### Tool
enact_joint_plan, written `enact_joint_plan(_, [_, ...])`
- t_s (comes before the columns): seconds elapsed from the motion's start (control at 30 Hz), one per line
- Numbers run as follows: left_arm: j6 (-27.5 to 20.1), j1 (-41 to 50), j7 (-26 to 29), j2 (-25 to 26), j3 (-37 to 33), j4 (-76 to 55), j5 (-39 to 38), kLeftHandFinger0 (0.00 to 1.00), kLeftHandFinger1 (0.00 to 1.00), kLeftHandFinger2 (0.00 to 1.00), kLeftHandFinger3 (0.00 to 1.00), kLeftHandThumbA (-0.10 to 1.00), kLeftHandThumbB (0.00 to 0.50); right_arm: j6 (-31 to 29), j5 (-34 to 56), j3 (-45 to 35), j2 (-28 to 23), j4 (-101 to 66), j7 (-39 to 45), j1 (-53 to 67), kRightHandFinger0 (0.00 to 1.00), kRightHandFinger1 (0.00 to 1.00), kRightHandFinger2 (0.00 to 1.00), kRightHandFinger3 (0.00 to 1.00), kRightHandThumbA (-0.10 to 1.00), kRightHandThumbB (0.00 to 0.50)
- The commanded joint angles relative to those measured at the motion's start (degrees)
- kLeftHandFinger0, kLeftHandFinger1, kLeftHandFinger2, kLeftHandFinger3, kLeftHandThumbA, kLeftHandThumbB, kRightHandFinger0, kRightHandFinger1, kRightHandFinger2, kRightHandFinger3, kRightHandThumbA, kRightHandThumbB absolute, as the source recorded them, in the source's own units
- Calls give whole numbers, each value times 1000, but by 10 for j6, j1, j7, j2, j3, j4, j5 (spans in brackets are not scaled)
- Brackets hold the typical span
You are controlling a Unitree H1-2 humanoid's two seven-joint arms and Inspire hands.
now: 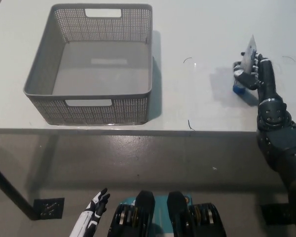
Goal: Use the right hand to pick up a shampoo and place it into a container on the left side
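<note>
A small white shampoo tube (247, 58) with a blue cap at its lower end stands on the white table at the right. My black right hand (255, 74) is wrapped around its lower half, fingers curled over it. The blue cap shows just under the fingers. The grey perforated basket (44, 66) sits at the left of the table, with nothing inside. My white left hand (92, 217) hangs below the table edge at the lower left, fingers apart, holding nothing.
The table's front edge (138, 131) runs across the middle of the picture, with grey floor below it. A wide stretch of bare white tabletop (192, 84) lies between the basket and the tube.
</note>
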Motion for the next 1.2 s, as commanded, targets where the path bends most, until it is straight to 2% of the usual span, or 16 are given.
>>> enact_joint_plan(0.0, [-10,-8,-1,3,0,-18,5,1000,1000,1000,1000,1000,240,-33,7,-6,-4,3,-60,-43,0,99,519,467,-100,140])
enact_joint_plan(0.1, [-11,-9,-4,3,0,-17,0,1000,1000,1000,1000,1000,232,-34,9,-3,-6,5,-59,-42,0,99,536,532,-100,129])
enact_joint_plan(0.27, [-11,-12,-2,4,2,-14,1,1000,1000,1000,1000,1000,229,-28,24,-14,-7,5,-55,-45,0,173,614,643,-100,116])
enact_joint_plan(0.43, [-12,-14,-1,5,2,-12,4,1000,1000,1000,1000,1000,232,-30,35,-26,-7,5,-51,-48,0,194,622,653,-100,131])
enact_joint_plan(0.53, [-5,-15,-3,5,3,-15,0,1000,1000,1000,1000,1000,239,-40,36,-27,-6,2,-54,-49,0,184,592,621,-100,138])
enact_joint_plan(0.67, [-2,-15,-2,5,3,-17,3,1000,1000,1000,1000,1000,219,-57,32,-23,-1,-18,-62,-57,0,120,529,565,-100,156])
enact_joint_plan(0.87, [4,-15,-3,4,4,-22,0,1000,1000,1000,1000,1000,213,-62,27,-18,8,-74,-66,-69,0,191,622,660,-100,142])
enact_joint_plan(1.0, [-3,-19,-2,6,5,-16,2,1000,1000,1000,1000,1000,225,-39,26,-17,19,-154,-56,-72,0,187,592,653,-100,127])
enact_joint_plan(1.1, [2,-19,-2,7,6,-20,2,1000,1000,1000,1000,1000,238,-22,16,-12,28,-189,-63,-73,0,174,553,613,-100,151])
enact_joint_plan(1.13, [2,-19,-3,7,5,-22,3,1000,1000,1000,1000,1000,233,-18,26,-15,36,-216,-49,-73,0,183,571,627,-100,139])
enact_joint_plan(1.17, [3,-18,-3,7,5,-23,4,1000,1000,1000,1000,1000,232,-11,23,-13,38,-227,-50,-71,0,198,586,637,-100,153])
